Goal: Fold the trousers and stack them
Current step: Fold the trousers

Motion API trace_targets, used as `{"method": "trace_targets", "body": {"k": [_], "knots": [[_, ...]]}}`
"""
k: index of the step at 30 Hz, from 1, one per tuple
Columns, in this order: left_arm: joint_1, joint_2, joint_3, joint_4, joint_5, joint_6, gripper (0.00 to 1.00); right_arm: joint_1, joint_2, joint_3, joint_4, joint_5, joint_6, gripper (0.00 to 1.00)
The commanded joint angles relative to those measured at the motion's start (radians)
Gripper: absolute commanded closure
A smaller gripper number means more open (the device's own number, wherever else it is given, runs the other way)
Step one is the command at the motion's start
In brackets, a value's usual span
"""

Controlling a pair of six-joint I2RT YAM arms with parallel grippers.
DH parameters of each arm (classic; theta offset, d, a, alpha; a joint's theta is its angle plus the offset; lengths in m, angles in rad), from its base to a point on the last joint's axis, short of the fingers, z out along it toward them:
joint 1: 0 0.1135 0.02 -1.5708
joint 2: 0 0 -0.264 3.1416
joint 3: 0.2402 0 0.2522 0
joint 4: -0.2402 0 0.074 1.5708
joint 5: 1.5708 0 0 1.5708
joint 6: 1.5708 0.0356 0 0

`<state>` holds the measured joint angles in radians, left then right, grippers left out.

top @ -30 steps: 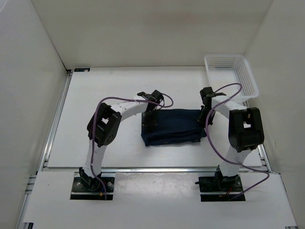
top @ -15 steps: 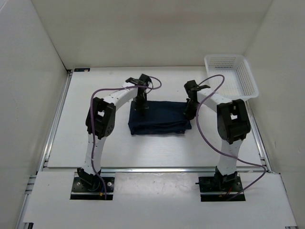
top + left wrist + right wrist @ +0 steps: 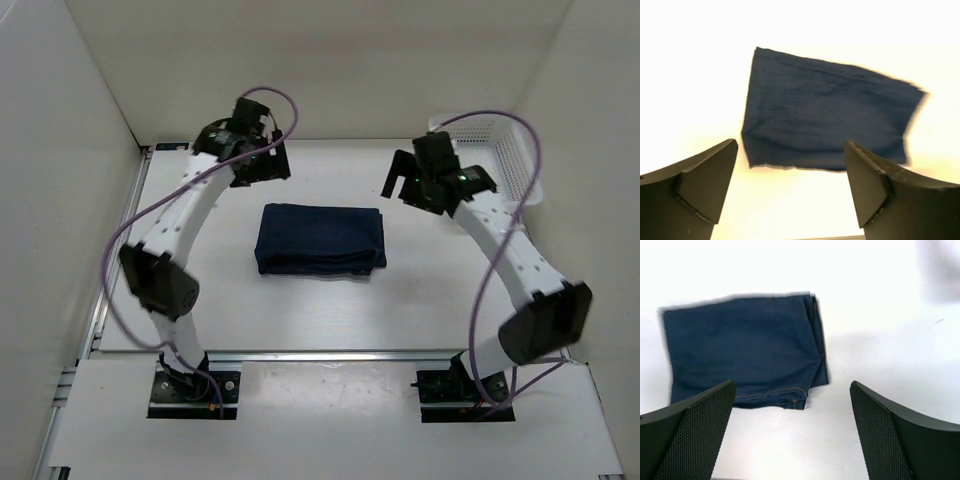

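The trousers (image 3: 320,240) lie folded into a compact dark navy rectangle in the middle of the white table (image 3: 200,300). My left gripper (image 3: 264,168) hangs raised behind their far left corner, open and empty. Raised past the far right corner, my right gripper (image 3: 404,182) is open and empty too. The left wrist view looks down on the trousers (image 3: 825,125) beyond the wide-apart fingers of the left gripper (image 3: 791,145). In the right wrist view the trousers (image 3: 740,350) show orange stitching at one corner, beyond the spread fingers of the right gripper (image 3: 792,386).
A white mesh basket (image 3: 470,121) stands at the table's far right corner, just behind the right wrist. White walls close in the table at the back and both sides. A metal rail (image 3: 330,354) runs along the near edge.
Both grippers have let go of the trousers, opened wide and risen up and away toward the back. The folded trousers now lie a little further left than a second ago.
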<state>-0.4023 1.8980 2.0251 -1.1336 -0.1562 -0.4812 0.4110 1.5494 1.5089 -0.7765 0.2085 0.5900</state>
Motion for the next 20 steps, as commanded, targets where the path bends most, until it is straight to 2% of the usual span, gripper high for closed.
{"method": "trace_targets", "body": {"k": [1,7,11,15,20], "knots": [[0.011,-0.255,-0.073,-0.012,-0.052,0.013,0.01,-0.003,-0.155,-0.03,-0.046,0.12,-0.065,0.01],[0.02,-0.537,-0.337,0.015,-0.072,-0.031,0.01,-0.003,-0.334,-0.148,-0.177,0.224,-0.055,0.01],[0.02,-0.683,-0.551,0.024,-0.091,-0.079,0.01,-0.003,-0.484,-0.295,-0.202,0.244,-0.019,0.01],[0.02,-0.815,-0.643,-0.008,-0.138,-0.125,0.01,-0.012,-0.549,-0.358,-0.228,0.282,-0.009,0.01],[0.02,-0.879,-0.663,-0.043,-0.167,-0.155,0.01,-0.012,-0.572,-0.368,-0.247,0.302,-0.001,0.01]]}}
